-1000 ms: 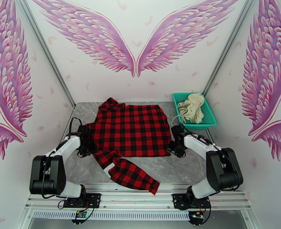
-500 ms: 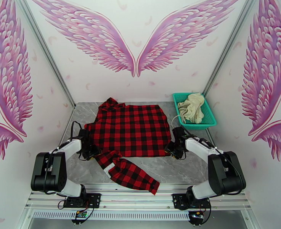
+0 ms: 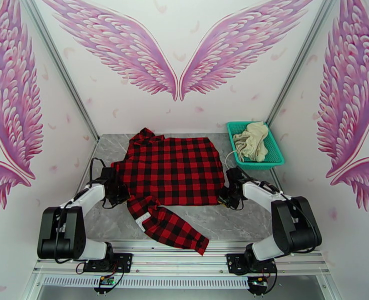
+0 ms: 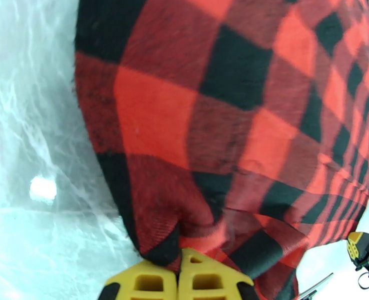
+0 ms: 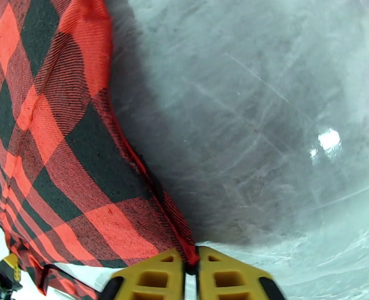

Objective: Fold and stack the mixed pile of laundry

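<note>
The red-and-black checked shirt point(image 3: 171, 168) lies spread flat on the grey table, one sleeve trailing toward the near edge with a white label point(image 3: 143, 219) on it. My left gripper point(image 3: 124, 196) is shut on the shirt's near left corner; in the left wrist view the yellow fingers point(image 4: 144, 281) pinch bunched checked fabric point(image 4: 224, 146). At the near right corner my right gripper point(image 3: 225, 200) is shut on the hem, and the right wrist view shows the hem edge point(image 5: 149, 181) caught between the yellow pads point(image 5: 154, 281). The cream garment point(image 3: 251, 140) lies in the basket.
A teal mesh basket point(image 3: 277, 156) stands at the back right of the table. Bare grey tabletop point(image 3: 229, 221) runs along the near edge to the right of the sleeve. Metal frame posts rise at both back corners.
Both grippers have closed onto the shirt's near corners. The left gripper shifted slightly toward the shirt's near left corner; the shirt lies as before.
</note>
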Tool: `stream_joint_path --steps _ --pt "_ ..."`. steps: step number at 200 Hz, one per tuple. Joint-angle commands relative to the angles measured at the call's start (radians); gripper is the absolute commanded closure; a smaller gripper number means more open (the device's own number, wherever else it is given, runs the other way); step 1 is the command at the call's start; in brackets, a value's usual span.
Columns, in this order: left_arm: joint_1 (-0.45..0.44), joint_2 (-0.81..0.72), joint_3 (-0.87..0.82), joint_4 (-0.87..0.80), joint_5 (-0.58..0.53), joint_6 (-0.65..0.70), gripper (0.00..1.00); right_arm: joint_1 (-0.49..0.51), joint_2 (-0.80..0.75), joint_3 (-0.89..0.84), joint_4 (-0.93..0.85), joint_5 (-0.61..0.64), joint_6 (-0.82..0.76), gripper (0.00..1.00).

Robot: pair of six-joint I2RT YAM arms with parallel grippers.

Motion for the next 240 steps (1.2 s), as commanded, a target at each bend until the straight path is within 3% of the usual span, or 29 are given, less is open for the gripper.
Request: stream_joint_path --steps 1,39,87,167,240 --pt "0.001 -0.046 0.057 -0.057 0.024 0.045 1.00 -0.006 -0.056 0.036 -0.072 0.022 -0.019 0.92" --pt "0.001 -0.082 0.041 -0.098 0.024 0.056 1.00 -0.005 -0.134 -0.040 -0.095 0.015 -0.007 0.93" --pt "0.001 -0.092 0.029 -0.093 0.018 0.064 1.00 -0.005 -0.110 -0.062 -0.077 0.039 -0.004 0.89" --pt "0.002 -0.058 0.194 -0.073 0.027 0.051 1.00 -0.004 0.043 0.233 -0.115 0.057 -0.036 0.88" --pt "0.005 0.071 0.333 -0.043 0.000 0.009 1.00 -0.004 0.229 0.506 -0.153 0.063 -0.064 0.87"
